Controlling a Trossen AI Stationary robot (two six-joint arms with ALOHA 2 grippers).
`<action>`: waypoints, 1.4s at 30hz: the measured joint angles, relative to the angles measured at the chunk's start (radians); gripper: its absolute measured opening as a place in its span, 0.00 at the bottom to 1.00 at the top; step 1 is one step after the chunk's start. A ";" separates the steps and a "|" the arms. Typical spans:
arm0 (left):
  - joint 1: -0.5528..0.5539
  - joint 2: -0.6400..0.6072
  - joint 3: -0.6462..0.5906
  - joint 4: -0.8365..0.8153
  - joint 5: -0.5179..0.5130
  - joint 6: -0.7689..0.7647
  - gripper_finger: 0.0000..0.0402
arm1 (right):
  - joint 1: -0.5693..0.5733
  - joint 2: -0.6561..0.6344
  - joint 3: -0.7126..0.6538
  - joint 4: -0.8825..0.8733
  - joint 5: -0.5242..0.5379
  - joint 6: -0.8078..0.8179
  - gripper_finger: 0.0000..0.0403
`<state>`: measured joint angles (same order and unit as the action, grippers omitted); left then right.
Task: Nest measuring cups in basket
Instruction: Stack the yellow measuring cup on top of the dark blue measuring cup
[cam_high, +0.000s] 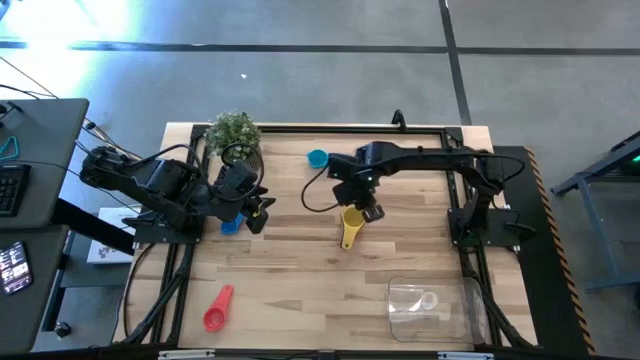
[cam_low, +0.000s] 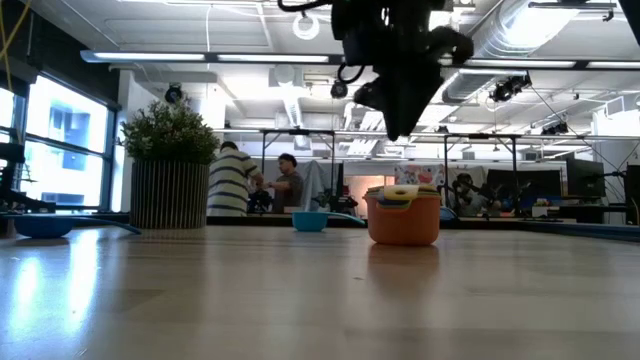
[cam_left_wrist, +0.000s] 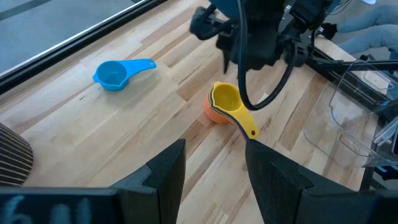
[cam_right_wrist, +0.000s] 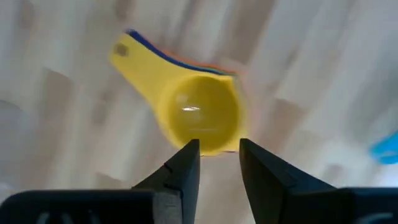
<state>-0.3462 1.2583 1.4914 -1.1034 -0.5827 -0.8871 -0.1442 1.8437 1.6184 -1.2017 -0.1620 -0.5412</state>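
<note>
The right gripper (cam_high: 371, 211) hangs just above the yellow cup (cam_high: 350, 224), jaws a little apart and holding nothing. The cup sits inside an orange cup (cam_left_wrist: 213, 114) so they stack. The left gripper (cam_left_wrist: 214, 171) waits open near the plant (cam_high: 234, 130).

Under me is a pale, plank-grained wooden counter (cam_high: 300, 270). On it stand a small leafy potted plant in a ribbed dark pot (cam_high: 234, 133) at the far left, a light-blue plastic measuring cup (cam_high: 317, 158) near the far edge, and a yellow plastic measuring cup nested in an orange one (cam_high: 351, 226) around the middle. A red plastic measuring cup (cam_high: 218, 308) lies near the front left, and a clear rounded-corner plastic basket (cam_high: 433, 305) sits at the front right.
</note>
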 joint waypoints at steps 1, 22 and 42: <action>0.000 0.000 0.000 0.000 0.000 0.000 0.39 | 0.001 -0.001 0.001 -0.012 -0.034 0.043 0.26; 0.000 0.000 0.000 0.000 -0.006 0.061 0.39 | 0.231 0.003 -0.145 0.177 -0.026 0.643 0.26; -0.001 0.000 0.000 0.000 0.004 0.106 0.39 | 0.256 0.124 -0.145 0.184 0.057 0.825 0.26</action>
<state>-0.3470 1.2583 1.4914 -1.1029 -0.5785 -0.7811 0.1120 1.9680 1.4738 -1.0175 -0.1047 0.2834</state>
